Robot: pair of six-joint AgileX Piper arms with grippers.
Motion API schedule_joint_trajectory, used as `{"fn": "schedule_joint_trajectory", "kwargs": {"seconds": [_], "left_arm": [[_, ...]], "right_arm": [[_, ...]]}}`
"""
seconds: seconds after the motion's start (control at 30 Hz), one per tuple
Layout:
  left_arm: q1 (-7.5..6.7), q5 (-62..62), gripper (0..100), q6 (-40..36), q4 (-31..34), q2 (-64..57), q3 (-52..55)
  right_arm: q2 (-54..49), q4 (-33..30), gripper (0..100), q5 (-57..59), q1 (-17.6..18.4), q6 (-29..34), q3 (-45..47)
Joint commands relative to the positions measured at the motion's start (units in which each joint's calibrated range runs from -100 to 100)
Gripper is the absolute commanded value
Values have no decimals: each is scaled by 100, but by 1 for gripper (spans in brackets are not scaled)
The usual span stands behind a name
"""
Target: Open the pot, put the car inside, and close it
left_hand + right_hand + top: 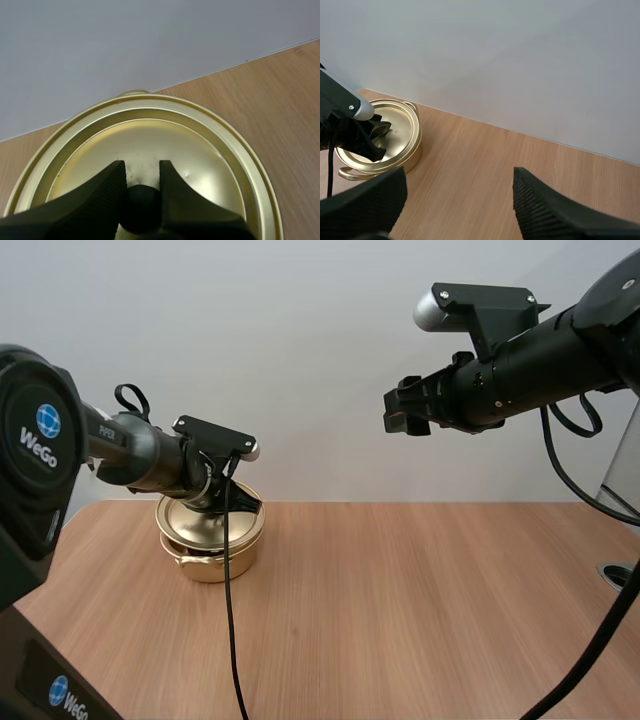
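Sitting far left on the desk (400,600), the gold pot (212,558) has its lid (190,520) held tilted just above it, the left tool (235,502) down on it; the right tool (400,412) hangs high at the right. From the left wrist, the left tool's fingers (100,200) pinch the lid's black knob (141,210). From the right wrist, the right tool's fingers (545,210) stand spread over the desk, well apart from the pot.

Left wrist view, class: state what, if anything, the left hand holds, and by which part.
The left hand grips the gold lid by its black knob. The right hand is open and holds nothing.
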Motion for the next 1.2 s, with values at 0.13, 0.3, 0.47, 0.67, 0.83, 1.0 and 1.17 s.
{"fn": "schedule_joint_trajectory", "kwargs": {"seconds": [0.13,0.3,0.47,0.67,0.83,1.0,1.17], "left_arm": [[-3,52,0,-8,0,168,-7],[-3,56,0,-27,0,311,-7],[-3,72,0,-27,0,326,-7],[-3,195,0,-27,0,326,-7],[-3,161,23,-153,0,326,-7],[-3,161,100,-83,165,326,-7],[-3,120,100,-74,259,314,-7]], "right_arm": [[-3,-4,100,60,-2,6,5],[-3,-4,100,132,-2,6,5],[-3,-4,100,132,-2,6,5],[-3,-4,100,132,-2,6,5],[-3,-4,100,132,-2,6,5],[-3,-4,100,132,-2,6,5],[-3,-4,100,132,-2,6,5]]}}
